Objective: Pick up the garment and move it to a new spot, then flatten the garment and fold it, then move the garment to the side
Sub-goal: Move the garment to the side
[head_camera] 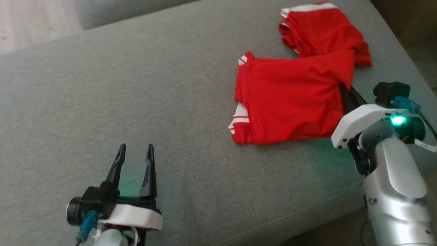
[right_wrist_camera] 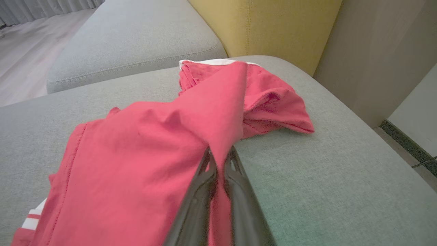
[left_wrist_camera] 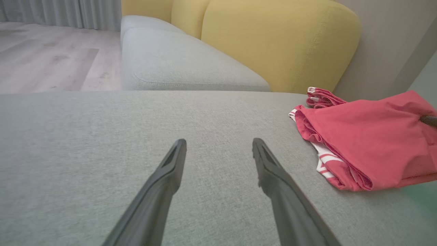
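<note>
Grey cushion: right gripper clamped on red garment edge, left gripper wide open, empty; lift slowly, avoid bunching.

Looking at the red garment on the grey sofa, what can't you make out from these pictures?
1. Right gripper: in the head view its fingertips are hidden under the garment.
2. What kind of garment it is: bunched and folded over itself in every view.
3. Its right side: cut off by the left wrist view's right edge.
</note>
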